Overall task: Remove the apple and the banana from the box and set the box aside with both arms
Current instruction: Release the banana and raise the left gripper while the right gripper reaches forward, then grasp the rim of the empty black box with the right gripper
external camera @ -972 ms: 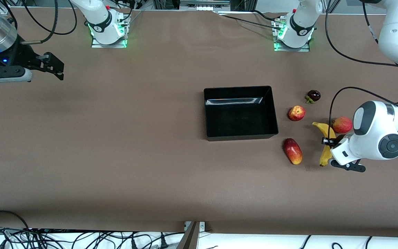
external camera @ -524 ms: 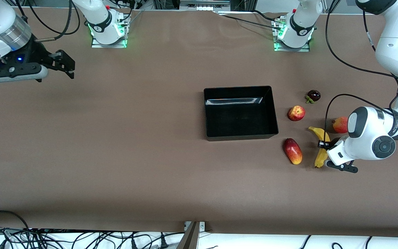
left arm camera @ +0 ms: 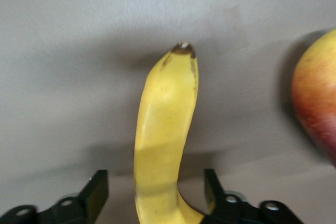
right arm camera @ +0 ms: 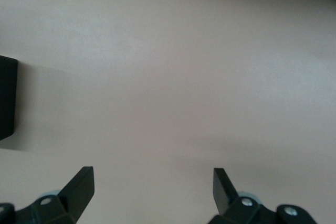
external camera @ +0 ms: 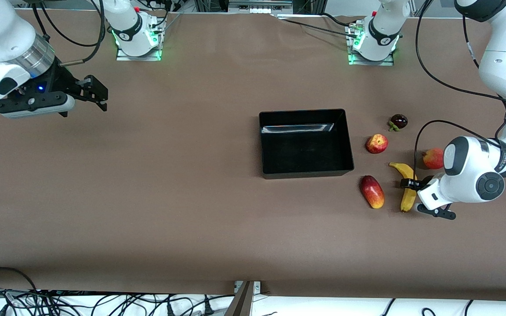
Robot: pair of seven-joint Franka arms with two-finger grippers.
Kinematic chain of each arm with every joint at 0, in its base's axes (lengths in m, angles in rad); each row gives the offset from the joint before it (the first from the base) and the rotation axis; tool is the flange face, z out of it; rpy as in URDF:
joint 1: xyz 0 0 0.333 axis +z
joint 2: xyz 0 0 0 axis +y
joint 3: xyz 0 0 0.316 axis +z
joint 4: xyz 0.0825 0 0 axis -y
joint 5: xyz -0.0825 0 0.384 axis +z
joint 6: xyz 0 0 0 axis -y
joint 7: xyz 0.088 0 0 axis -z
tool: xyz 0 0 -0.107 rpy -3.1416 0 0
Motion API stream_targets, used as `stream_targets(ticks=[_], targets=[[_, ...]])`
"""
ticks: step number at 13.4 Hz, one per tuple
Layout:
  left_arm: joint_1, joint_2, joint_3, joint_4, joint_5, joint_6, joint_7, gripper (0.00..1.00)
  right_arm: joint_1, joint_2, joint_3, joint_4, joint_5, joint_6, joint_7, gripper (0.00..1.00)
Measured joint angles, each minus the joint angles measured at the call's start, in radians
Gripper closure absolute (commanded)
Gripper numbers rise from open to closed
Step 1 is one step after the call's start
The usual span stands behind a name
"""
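Front view: box (external camera: 305, 142) empty mid-counter; apple (external camera: 377, 143) and banana (external camera: 406, 188) lie out beside it, toward the left arm's end.

Left wrist view: left gripper (left arm camera: 156, 195) fingers released, straddling banana (just let go, I'd judge).

Right wrist view: right gripper (right arm camera: 152, 192) fingers spread, empty, over bare counter.

Next: both arms to box walls, shift it aside.

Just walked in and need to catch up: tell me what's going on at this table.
The left gripper sits low over the banana, fingers open on either side of it, so the banana lies on the table. The apple is also out, beside the empty box. The right gripper hangs open over bare table toward the right arm's end. The box is not yet moved.
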State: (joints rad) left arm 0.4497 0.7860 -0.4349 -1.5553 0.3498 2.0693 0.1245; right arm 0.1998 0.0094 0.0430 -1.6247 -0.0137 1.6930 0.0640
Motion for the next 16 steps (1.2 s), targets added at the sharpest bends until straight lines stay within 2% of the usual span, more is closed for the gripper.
stream_targets(ticks=[2, 4, 6, 8, 11, 12, 13, 14, 16], targets=[[0.001, -0.058, -0.043, 0.031, 0.0, -0.087, 0.0, 0.0, 0.003, 0.001, 0.0, 0.0, 0.006, 0.0, -0.003, 0.0], [0.0, -0.143, -0.106, 0.084, 0.0, -0.23, -0.001, 0.0, 0.03, 0.021, 0.001, -0.007, 0.011, -0.025, -0.009, 0.0], [-0.002, -0.211, -0.169, 0.156, 0.0, -0.383, -0.002, 0.0, 0.079, 0.073, 0.003, -0.012, 0.018, -0.056, -0.009, 0.0], [-0.003, -0.25, -0.218, 0.235, 0.0, -0.531, -0.003, 0.0, 0.14, 0.128, 0.004, -0.011, 0.062, -0.036, 0.014, 0.0], [-0.004, -0.299, -0.242, 0.309, -0.006, -0.65, -0.003, 0.0, 0.231, 0.218, 0.006, -0.011, 0.126, 0.045, 0.166, 0.0], [-0.007, -0.323, -0.23, 0.312, -0.027, -0.657, -0.007, 0.0, 0.272, 0.254, 0.006, -0.011, 0.138, 0.113, 0.228, 0.0], [-0.03, -0.351, -0.187, 0.312, -0.065, -0.66, -0.019, 0.0, 0.319, 0.29, 0.006, -0.011, 0.141, 0.181, 0.299, 0.0], [-0.084, -0.382, -0.098, 0.311, -0.118, -0.66, -0.024, 0.0, 0.366, 0.329, 0.007, -0.01, 0.141, 0.243, 0.375, 0.0], [-0.231, -0.444, 0.123, 0.294, -0.243, -0.64, -0.042, 0.0, 0.45, 0.408, 0.008, -0.004, 0.141, 0.367, 0.493, 0.0]])
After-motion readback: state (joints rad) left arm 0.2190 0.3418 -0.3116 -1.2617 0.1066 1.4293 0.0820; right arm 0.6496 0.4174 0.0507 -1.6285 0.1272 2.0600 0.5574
